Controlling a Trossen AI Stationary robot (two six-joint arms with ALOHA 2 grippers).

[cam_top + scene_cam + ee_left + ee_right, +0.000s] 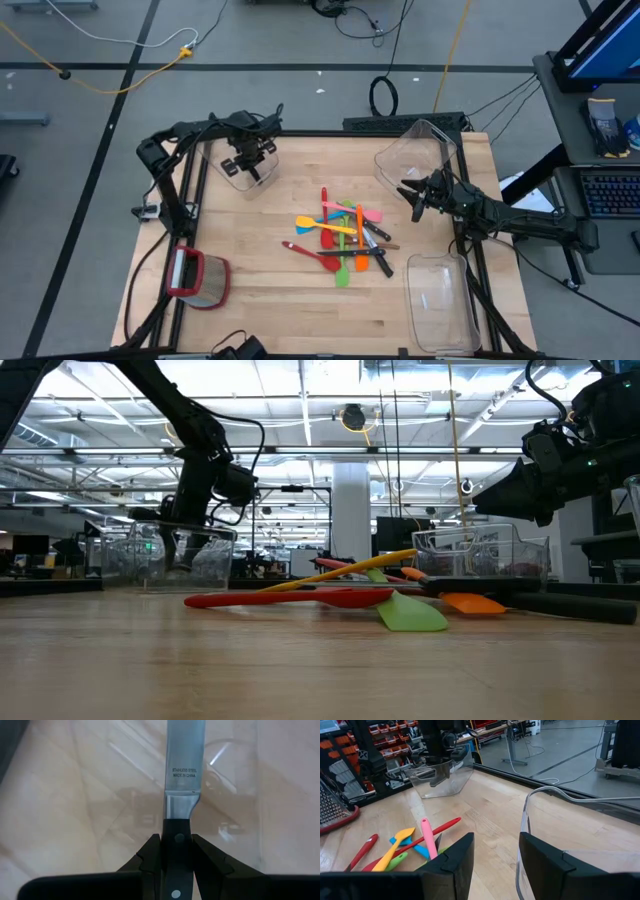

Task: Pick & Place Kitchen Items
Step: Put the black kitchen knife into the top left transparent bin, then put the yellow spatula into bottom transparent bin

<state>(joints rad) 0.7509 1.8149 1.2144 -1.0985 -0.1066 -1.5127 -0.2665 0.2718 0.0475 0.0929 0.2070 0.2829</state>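
My left gripper [250, 166] is at the table's far left, over a clear bin [226, 168], shut on a black-handled knife [182, 765]. The steel blade points away from the fingers to one side. My right gripper [414, 196] is open and empty, between the utensil pile and the far right clear bin [425, 150]. The pile of red, orange, yellow, green, blue and pink utensils [345, 235] lies on the middle of the table, the utensils crossing one another. It also shows in the right wrist view [415, 847]. My left gripper pinches the knife's black handle [176, 839] between its two fingers, just behind the bolster. The knife lies crosswise to the fingers and its blade sticks out to one side. Whether the blade's tip touches the bin's floor does not show.
A red-rimmed metal grater [203, 278] stands at the near left. A clear bin [440, 300] stands at the near right. The far right bin's wall [560, 830] is close beside my right gripper. Bare wood lies between the pile and the left bin.
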